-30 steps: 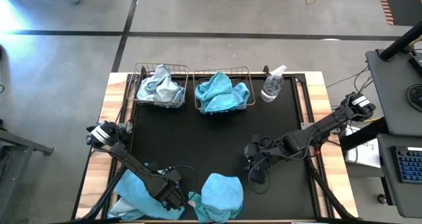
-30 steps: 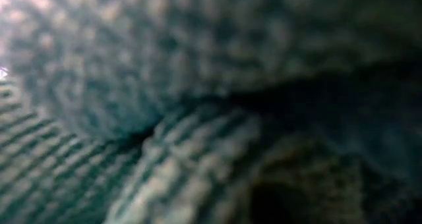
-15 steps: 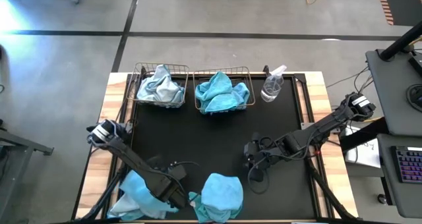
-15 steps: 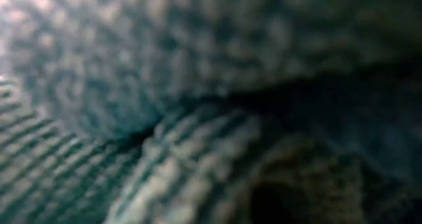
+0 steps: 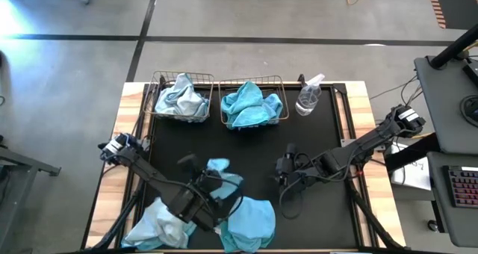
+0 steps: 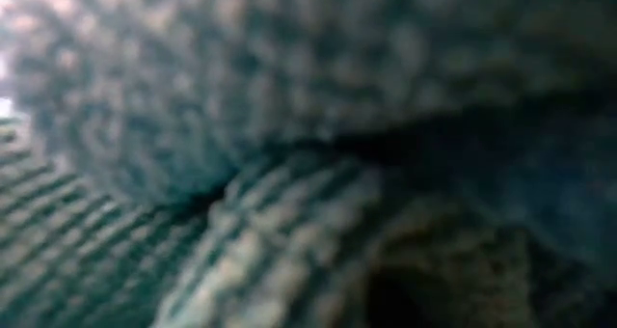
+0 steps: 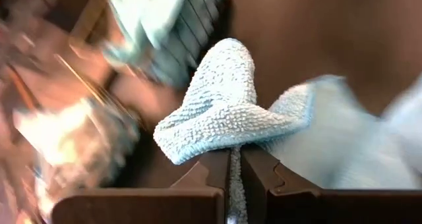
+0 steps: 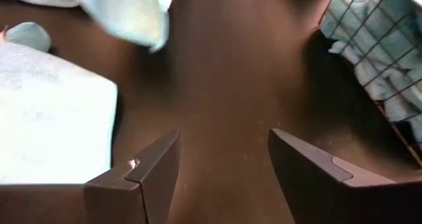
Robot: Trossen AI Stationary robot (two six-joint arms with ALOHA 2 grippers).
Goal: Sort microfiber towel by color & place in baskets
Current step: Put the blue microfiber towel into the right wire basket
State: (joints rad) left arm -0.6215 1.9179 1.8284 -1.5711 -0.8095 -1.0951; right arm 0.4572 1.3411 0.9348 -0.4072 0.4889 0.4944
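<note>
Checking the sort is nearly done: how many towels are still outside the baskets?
3: one turquoise towel pinched in the left gripper, one turquoise towel at the near edge, one pale towel near-left. More may hide underneath.

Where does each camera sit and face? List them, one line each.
High view: overhead, straight down on the table; both arms, left hand holding a turquoise towel, right hand mid-table.
Low view: table height; fuzzy cloth fills it, no robot part.
Left wrist view: past shut fingers pinching that towel.
Right wrist view: past open fingers at table and a basket.
Shared: high and left wrist show the held towel.
</note>
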